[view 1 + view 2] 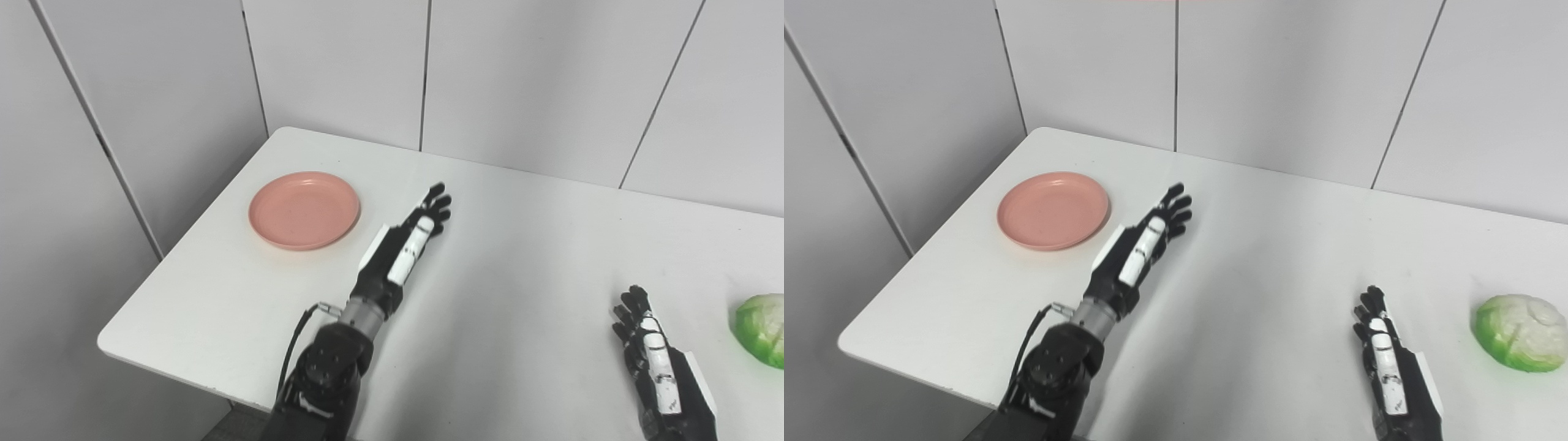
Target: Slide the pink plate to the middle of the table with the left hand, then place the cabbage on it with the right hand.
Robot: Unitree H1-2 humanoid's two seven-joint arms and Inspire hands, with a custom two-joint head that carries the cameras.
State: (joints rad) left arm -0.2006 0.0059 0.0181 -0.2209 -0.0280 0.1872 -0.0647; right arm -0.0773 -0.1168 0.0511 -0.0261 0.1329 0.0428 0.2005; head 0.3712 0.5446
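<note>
The pink plate point(304, 209) lies empty on the white table point(520, 257) near its far left corner. My left hand point(411, 237) is open, fingers stretched out, held above the table just right of the plate and not touching it. The green cabbage point(1521, 332) sits on the table at the right edge. My right hand point(1387, 361) is open, low over the table at the bottom right, a little left of the cabbage and apart from it.
Grey wall panels point(343, 67) stand behind the table and along its left side. The table's left edge and front left corner point(107, 343) are close to the plate side.
</note>
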